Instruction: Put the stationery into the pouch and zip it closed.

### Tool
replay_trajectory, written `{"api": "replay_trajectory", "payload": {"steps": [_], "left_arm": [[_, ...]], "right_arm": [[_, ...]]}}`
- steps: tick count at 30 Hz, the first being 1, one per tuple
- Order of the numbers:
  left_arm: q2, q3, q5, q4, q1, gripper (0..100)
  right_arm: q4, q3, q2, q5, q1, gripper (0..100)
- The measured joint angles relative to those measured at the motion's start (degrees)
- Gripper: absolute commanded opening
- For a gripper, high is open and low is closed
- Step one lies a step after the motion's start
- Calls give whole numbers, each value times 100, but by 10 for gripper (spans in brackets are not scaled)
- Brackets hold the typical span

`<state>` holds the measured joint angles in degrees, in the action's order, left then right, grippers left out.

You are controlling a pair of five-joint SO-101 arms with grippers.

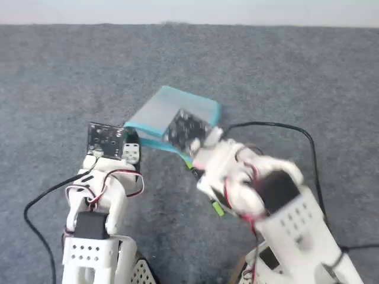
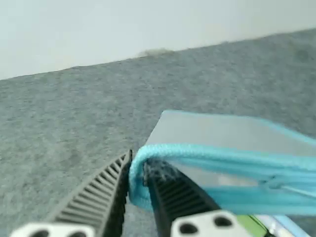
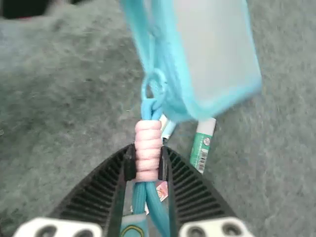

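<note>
- The grey-covered table [image 1: 71, 71] runs back to a pale wall [image 1: 189, 10] beyond its far edge. A black cable [image 1: 296, 133] loops across the table on the right, beside my right arm.
- My left pincer [image 2: 136, 165] is nearly closed, pinching the rolled blue rim at one corner of the pouch [image 2: 222, 138].
- My right pincer [image 3: 148, 150] is narrow too, clamped on the pink tag [image 3: 148, 133] hung by a blue cord from the zip's ring [image 3: 154, 86].
- The pouch hangs in the air about mid-table, well short of the far edge, stretched between my two pincers, with my right arm over its near right corner.
- A green marker [image 3: 201, 145] pokes out by that corner, just beside my right pincer. I cannot tell whether its other end is inside the pouch.
</note>
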<state>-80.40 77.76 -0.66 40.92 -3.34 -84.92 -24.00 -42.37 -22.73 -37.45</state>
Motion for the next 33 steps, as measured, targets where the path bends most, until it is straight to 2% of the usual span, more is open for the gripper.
{"api": "replay_trajectory", "payload": {"steps": [6,13,25,27,33], "left_arm": [[0,193,0,-255,-325,10],[0,193,0,-255,-360,10],[0,193,97,-255,-677,10],[0,193,97,-255,-677,10],[0,193,97,-264,-774,10]], "right_arm": [[325,9,492,-18,396,7],[360,9,519,-35,818,7],[360,9,519,-35,932,13],[352,9,519,-35,932,58],[9,0,527,132,668,277]]}}
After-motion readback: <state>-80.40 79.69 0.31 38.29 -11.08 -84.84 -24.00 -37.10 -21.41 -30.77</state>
